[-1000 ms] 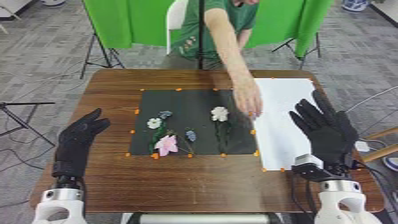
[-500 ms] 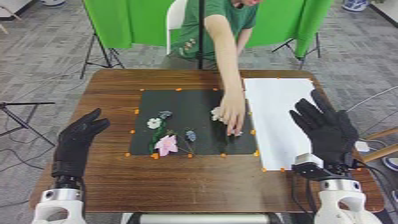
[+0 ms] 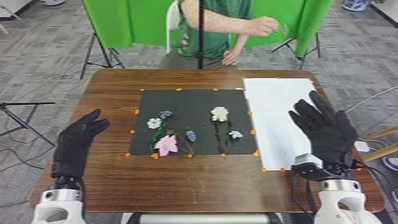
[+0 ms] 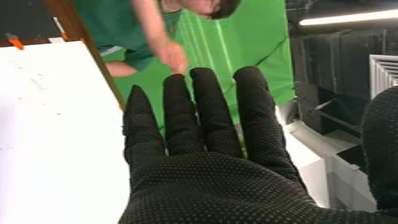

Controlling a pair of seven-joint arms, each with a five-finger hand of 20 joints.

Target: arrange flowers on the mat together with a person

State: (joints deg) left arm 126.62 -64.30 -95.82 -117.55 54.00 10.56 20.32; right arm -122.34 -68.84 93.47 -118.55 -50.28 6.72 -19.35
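Arranging step looks underway. Pink flower (image 3: 166, 144) lies near left on dark mat (image 3: 187, 100), white flower (image 3: 219, 114) right of centre. Left hand (image 3: 80, 134) and right hand (image 3: 327, 127) are empty, left fingers partly curled, right fingers extended. Person's hand (image 3: 264, 26) is beyond worktop (image 3: 195, 182). Next probably needs another stem laid in a gap.

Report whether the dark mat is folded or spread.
Spread: the dark mat lies flat on the table, four corners visible, the pink flower on it.
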